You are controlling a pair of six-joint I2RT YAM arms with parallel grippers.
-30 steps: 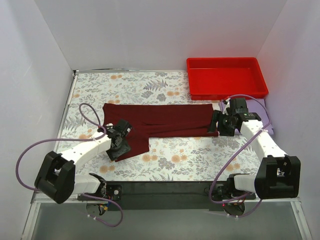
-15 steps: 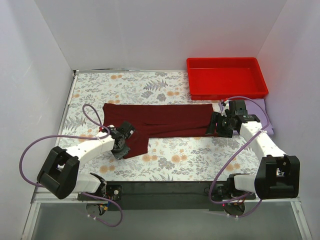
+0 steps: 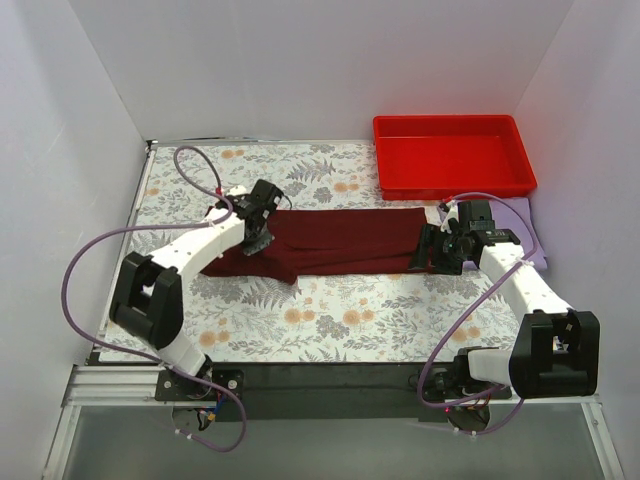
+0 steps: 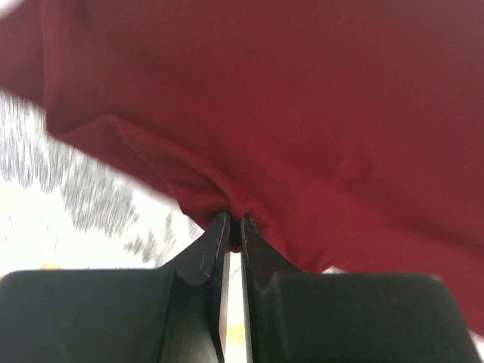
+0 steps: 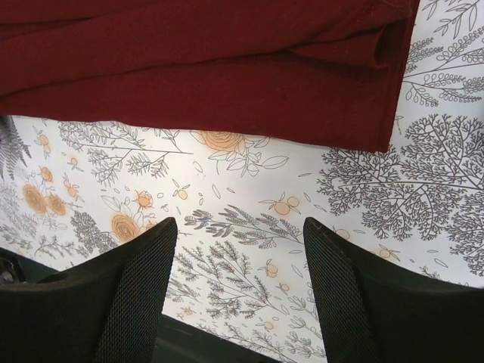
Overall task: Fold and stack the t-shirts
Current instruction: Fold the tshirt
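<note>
The dark maroon t-shirt (image 3: 340, 240) lies across the middle of the flowered table, folded into a long band. My left gripper (image 3: 258, 236) is shut on a pinch of its cloth (image 4: 234, 208) over the shirt's left part, and the maroon cloth fills the left wrist view (image 4: 287, 98). My right gripper (image 3: 432, 250) is open and empty, just off the shirt's right end. The right wrist view shows that end (image 5: 227, 83) above my spread fingers (image 5: 144, 280). The pale lavender t-shirt (image 3: 530, 232) lies at the right edge, mostly hidden by my right arm.
A bright red plastic tray (image 3: 455, 155) stands at the back right, close behind the shirt's right end. White walls close in the table on three sides. The flowered tablecloth (image 3: 350, 310) shows in front of the shirt.
My left gripper carried the shirt's near-left flap away from the table's front, up and back over the shirt's left part. The flap no longer hangs forward. My right gripper barely moved.
</note>
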